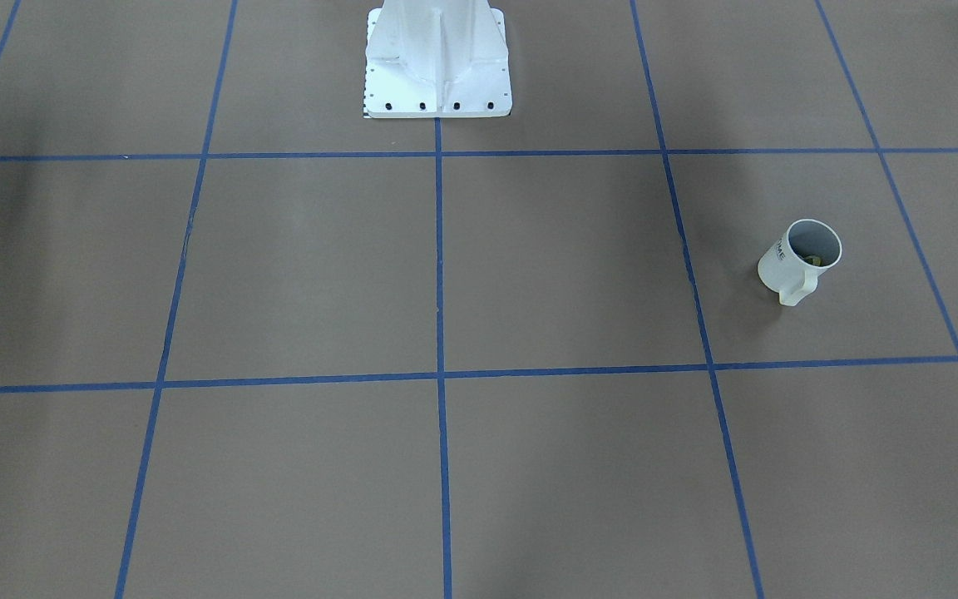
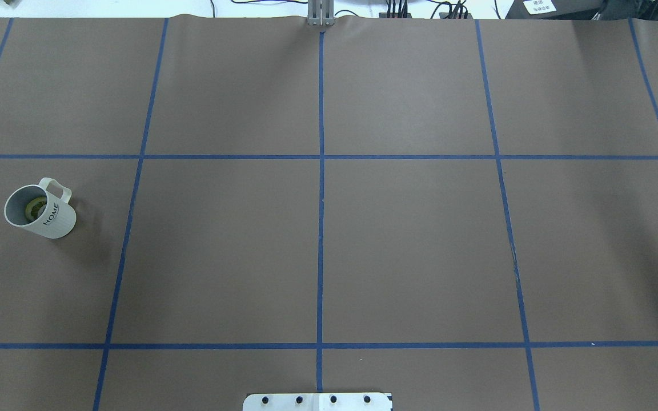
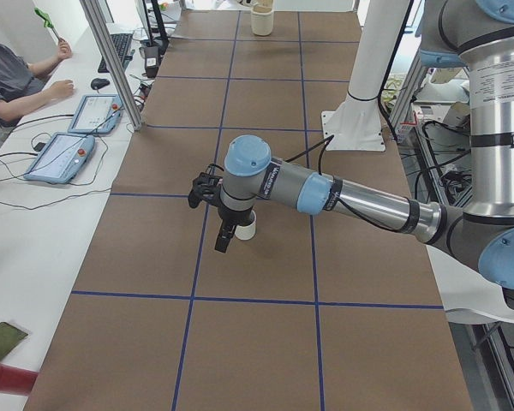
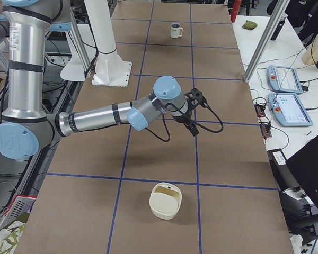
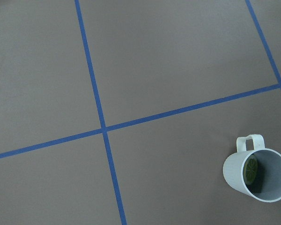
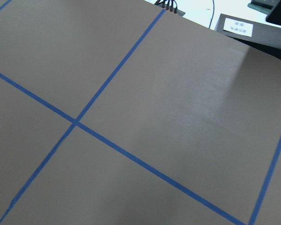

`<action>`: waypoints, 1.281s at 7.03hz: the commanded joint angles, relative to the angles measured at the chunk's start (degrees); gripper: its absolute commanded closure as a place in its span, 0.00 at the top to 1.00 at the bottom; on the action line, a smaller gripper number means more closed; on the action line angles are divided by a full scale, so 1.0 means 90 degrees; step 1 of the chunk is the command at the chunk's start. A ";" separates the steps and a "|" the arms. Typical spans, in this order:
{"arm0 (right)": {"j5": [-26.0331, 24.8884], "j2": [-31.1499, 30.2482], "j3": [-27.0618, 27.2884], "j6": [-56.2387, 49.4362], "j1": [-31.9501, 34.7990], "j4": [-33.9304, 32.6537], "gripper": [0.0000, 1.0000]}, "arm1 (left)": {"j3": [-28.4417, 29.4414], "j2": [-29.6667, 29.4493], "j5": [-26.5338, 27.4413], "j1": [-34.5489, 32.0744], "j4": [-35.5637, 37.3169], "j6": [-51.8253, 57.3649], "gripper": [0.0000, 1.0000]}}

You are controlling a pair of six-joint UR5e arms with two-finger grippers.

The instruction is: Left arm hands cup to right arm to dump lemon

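Note:
The cup [image 2: 55, 220], a white mug lettered HOME, stands upright on the brown table at the robot's left. It also shows in the front view [image 1: 781, 266], the left wrist view [image 5: 233, 172] and far off in the right side view [image 4: 175, 30]. A lemon [image 2: 36, 206] slice lies inside it, also seen in the left wrist view [image 5: 251, 169]. My left gripper [image 3: 224, 244] hangs above the table just beside the cup [image 3: 248, 228], which it partly hides; it is open. My right gripper [image 4: 193, 129] hovers over the table's middle, far from the cup; it is open too.
A cream container [image 4: 166, 200] sits on the table at the robot's right end, also seen far off in the left side view [image 3: 262, 19]. The white robot base [image 1: 437, 58] stands at the table's edge. An operator [image 3: 13, 77] sits beside tablets.

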 commanded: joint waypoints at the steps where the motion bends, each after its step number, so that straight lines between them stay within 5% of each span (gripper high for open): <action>1: -0.0064 0.0158 -0.0003 0.0677 -0.0592 0.0252 0.99 | 0.0016 0.0035 0.0004 0.0405 -0.0165 -0.0914 1.00; 4: -0.0220 0.0325 -0.0003 0.0798 -0.0819 0.0292 0.99 | 0.0473 0.0025 0.0082 0.1693 -0.1859 -0.3120 1.00; 7: -0.0221 0.0335 -0.0003 0.0788 -0.0819 0.0292 0.99 | 0.1626 -0.0062 0.0121 0.2166 -0.3737 -0.3729 1.00; 9: -0.0230 0.0335 -0.0003 0.0788 -0.0819 0.0302 0.99 | 0.1628 -0.0257 0.1141 0.3089 -0.3936 -0.4812 1.00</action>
